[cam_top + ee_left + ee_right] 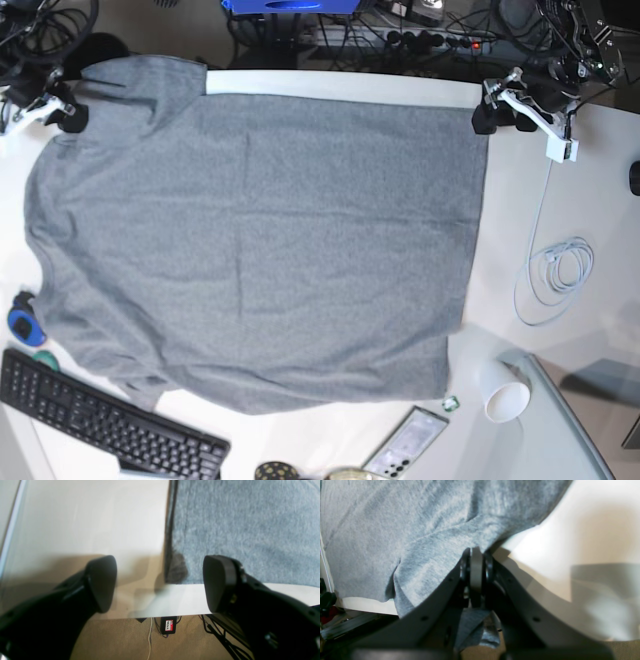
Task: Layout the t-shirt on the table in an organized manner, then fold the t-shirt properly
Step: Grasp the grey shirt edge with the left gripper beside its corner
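From my seat the t-shirt (260, 240) is spread mostly flat across the white bench (520, 230), filling the middle of the overhead view, with one sleeve bunching up around 10 o'clock and the bottom edge a bit uneven near 6 o'clock. My left claw (160, 583) is wide open with nothing in it; its two fingers (101, 582) hover over the bench edge, and the shirt corner lies just past them toward 1 o'clock in the wrist view. My right claw (476, 562) is pinched tight on the shirt, with grey fabric squeezed between the pads and a fold hanging down below them. Overhead, that claw sits at the 10 o'clock corner and the left one at 2 o'clock. Other stuff on the bench: keyboard (100, 425) at 7 o'clock, paper cup (503, 392), phone (406, 443) and a coiled white cable (555, 275) at 3 to 5 o'clock.
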`<control>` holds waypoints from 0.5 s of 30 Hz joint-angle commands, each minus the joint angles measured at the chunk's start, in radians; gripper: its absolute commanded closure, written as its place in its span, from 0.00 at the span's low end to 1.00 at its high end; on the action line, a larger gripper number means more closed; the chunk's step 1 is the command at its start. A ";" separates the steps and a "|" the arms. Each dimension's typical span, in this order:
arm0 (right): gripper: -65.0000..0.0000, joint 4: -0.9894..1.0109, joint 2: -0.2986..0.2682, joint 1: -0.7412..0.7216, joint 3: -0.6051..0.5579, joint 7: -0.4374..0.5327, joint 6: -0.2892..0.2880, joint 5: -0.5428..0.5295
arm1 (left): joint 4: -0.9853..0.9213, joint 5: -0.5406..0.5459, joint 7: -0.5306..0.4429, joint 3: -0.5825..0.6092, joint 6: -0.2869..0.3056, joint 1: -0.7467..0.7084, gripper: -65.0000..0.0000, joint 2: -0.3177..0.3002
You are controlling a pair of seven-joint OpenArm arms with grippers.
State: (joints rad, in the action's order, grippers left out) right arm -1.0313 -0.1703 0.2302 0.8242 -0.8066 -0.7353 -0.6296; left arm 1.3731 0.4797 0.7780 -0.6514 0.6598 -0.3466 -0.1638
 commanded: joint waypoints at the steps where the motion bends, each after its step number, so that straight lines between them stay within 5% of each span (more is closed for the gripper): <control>1: 1.00 0.021 0.012 0.018 -0.015 -0.104 0.037 0.138 | 0.010 0.009 -0.005 0.006 0.007 0.005 0.20 -0.007; 11: 1.00 0.021 0.012 0.021 -0.015 -0.104 0.037 0.138 | -0.068 0.009 -0.047 0.094 0.001 0.014 0.22 -0.001; 15: 1.00 0.021 0.012 0.019 -0.015 -0.104 0.037 0.138 | -0.070 0.009 -0.050 0.094 0.004 0.008 0.52 0.011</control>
State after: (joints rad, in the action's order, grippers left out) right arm -1.0313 -0.1703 0.2291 0.8230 -0.8070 -0.7353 -0.6292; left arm 1.3033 0.5133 0.6918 -0.5583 0.6674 -0.3260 -0.1471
